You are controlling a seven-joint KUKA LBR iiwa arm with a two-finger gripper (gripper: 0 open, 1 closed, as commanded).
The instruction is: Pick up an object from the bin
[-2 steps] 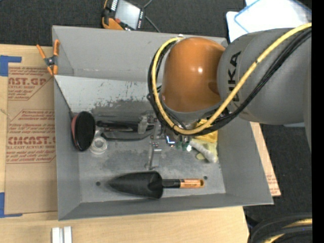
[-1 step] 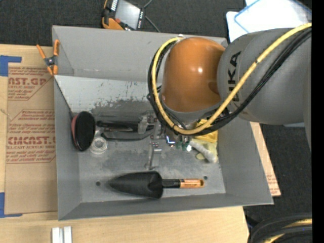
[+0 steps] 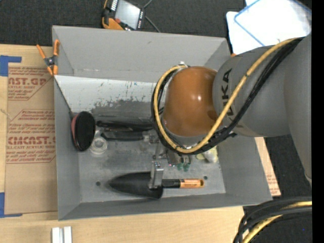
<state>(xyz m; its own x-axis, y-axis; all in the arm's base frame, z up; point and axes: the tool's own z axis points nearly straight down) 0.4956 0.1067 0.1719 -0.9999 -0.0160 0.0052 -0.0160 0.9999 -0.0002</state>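
I see a black pointed trowel [image 3: 132, 185] with an orange handle, lying flat along the lower wall of the bin [image 3: 67, 186] — gripper [image 3: 157, 181] sits on its neck, can't tell whether it's spread or clamped.

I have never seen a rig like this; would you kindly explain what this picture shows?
One camera looks down into a grey metal bin. The big grey shape coming in from the right is a robot arm. The orange dome and the cables are parts of it. Its gripper hangs below the dome, low over a black pointed thing by the bin's front wall, with an orange stick just to the right. Further left lie a dark round disc, a clear cap and a long black tool. I cannot tell whether anything is gripped yet.
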